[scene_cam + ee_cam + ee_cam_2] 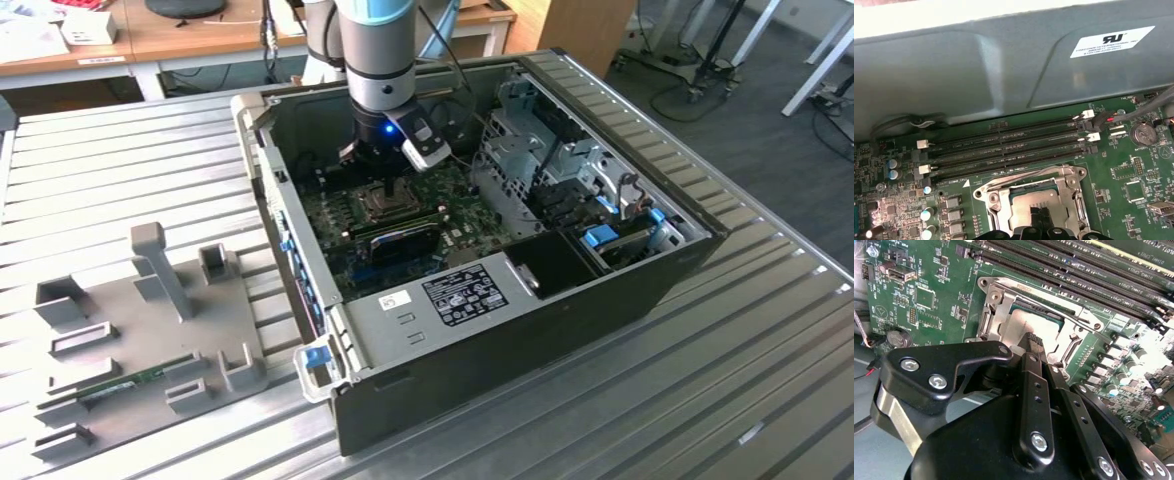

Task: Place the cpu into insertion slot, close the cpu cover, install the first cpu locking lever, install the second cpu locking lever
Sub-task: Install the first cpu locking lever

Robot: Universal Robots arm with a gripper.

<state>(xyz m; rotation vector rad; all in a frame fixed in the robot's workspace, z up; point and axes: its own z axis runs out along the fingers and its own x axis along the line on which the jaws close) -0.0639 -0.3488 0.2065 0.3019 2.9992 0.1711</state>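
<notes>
Silver-tan, the cpu [1031,322] lies flat inside the insertion slot [1004,315], with the cpu cover [996,302] lowered around it, its window exposing the chip face. My end effector [1035,342] stands directly over the chip, fingers [1036,390] drawn close together and gripping nothing. Long black memory slots [1009,145] run just beside the socket on the green motherboard [929,280]. In the exterior view, the open computer case [561,300] rests on the ribbed metal counter [134,140].
</notes>
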